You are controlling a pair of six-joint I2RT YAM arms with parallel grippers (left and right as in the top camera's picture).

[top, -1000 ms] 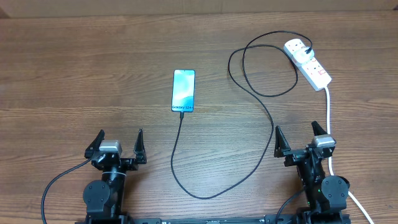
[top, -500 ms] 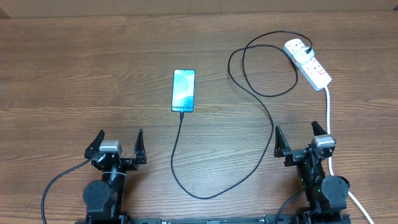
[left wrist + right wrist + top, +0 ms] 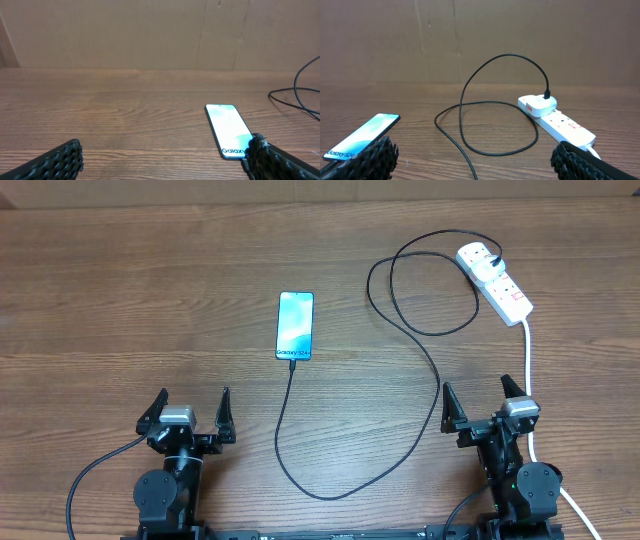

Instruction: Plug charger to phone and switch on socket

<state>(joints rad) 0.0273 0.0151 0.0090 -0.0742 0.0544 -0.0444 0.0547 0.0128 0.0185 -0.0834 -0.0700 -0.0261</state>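
Note:
The phone (image 3: 295, 326) lies mid-table, its light-blue screen lit; it also shows in the left wrist view (image 3: 227, 129) and the right wrist view (image 3: 361, 135). The charger's black cable (image 3: 436, 395) runs from the phone's bottom edge, where its connector (image 3: 291, 363) sits in the port, in loops to its white plug (image 3: 478, 256) seated in the socket (image 3: 500, 284), also in the right wrist view (image 3: 562, 125). My left gripper (image 3: 191, 412) and right gripper (image 3: 485, 403) are open and empty near the front edge, apart from everything.
The socket's thick white lead (image 3: 528, 370) runs down the right side past my right arm to the front edge. A brown cardboard wall (image 3: 150, 30) stands behind the wooden table (image 3: 120, 310).

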